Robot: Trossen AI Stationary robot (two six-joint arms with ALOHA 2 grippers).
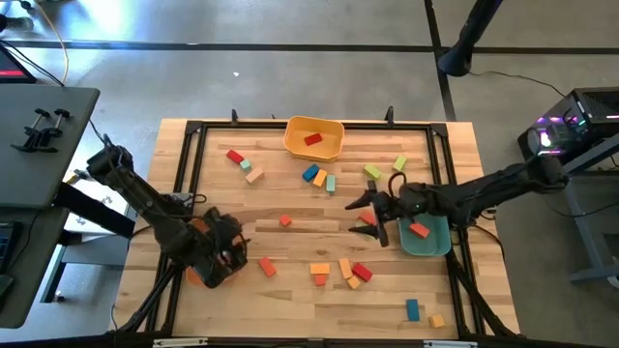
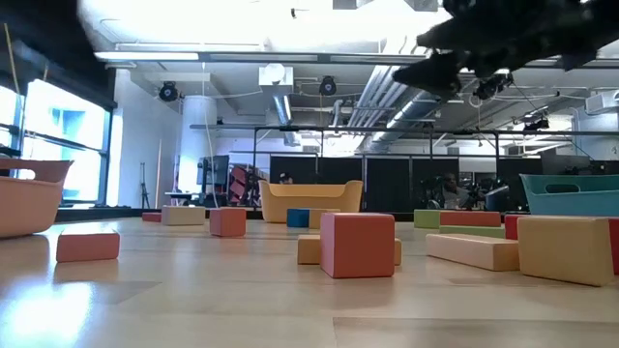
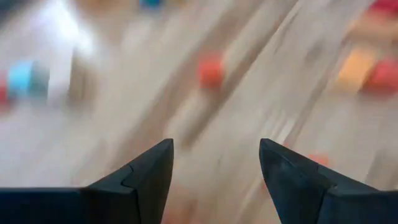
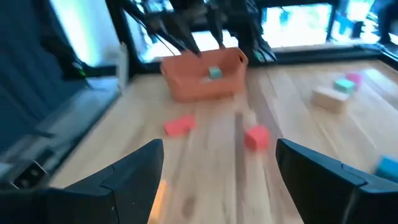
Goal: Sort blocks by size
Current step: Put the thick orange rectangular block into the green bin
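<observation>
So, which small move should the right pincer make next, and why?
Probably reach forward and lower over the small red cube. The right pincer hangs open and empty beside the teal bin, and that cube lies straight ahead of it. The left pincer is open over the orange bin.

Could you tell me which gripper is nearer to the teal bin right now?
Right. The right gripper hangs open just beside the teal bin, toward the table's middle. The left gripper is open over the orange bin at the table's opposite side.
</observation>
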